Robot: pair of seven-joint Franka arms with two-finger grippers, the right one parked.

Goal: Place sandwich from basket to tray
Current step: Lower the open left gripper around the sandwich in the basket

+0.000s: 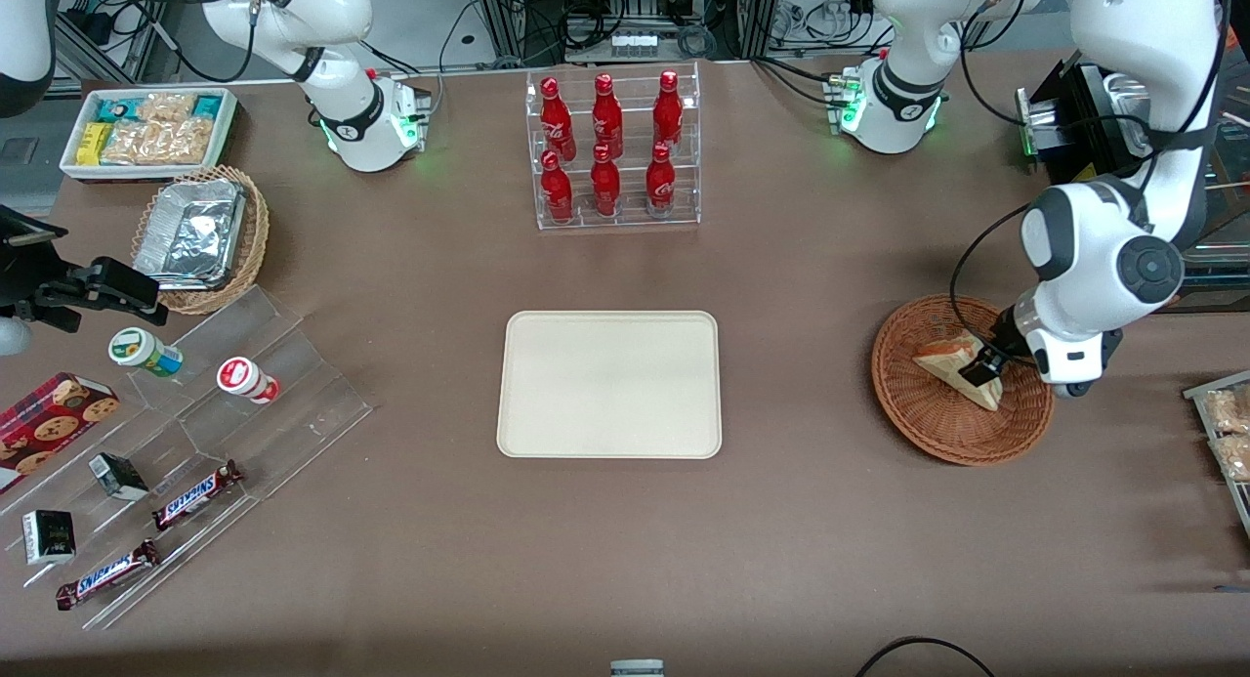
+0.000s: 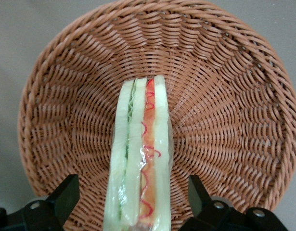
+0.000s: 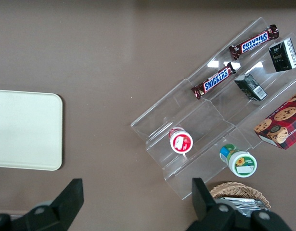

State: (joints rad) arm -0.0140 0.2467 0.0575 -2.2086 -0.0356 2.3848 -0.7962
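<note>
Reaching down into the basket [image 1: 962, 381] at the right of the front view, the pincer [image 1: 979, 372] sits low over the sandwich [image 1: 959, 367]. In the left wrist view its two fingers [image 2: 66, 194] stand spread wide, one on each side of the sandwich [image 2: 140, 159], with clear gaps between each finger and the bread; the pincer is released and grasps nothing. The sandwich rests inside the basket [image 2: 225, 96] on the wicker floor, cut edge toward the wrist camera, showing pale bread with green and red filling stripes under clear wrap.

The tray [image 1: 609, 384] lies flat on the bench [image 1: 781, 560] at the centre of the front view, well apart from the basket and bare. A clear rack of red bottles [image 1: 610, 145] stands in the upper centre of that view, farther from the front camera than the tray. At the left of the frame, toward the parked arm's end of the bench, a tan wicker basket with a foil container [image 1: 195, 232] sits above a clear stepped stand [image 1: 215, 443] carrying chocolate bars [image 1: 195, 494] and small tubs [image 1: 249, 379].
</note>
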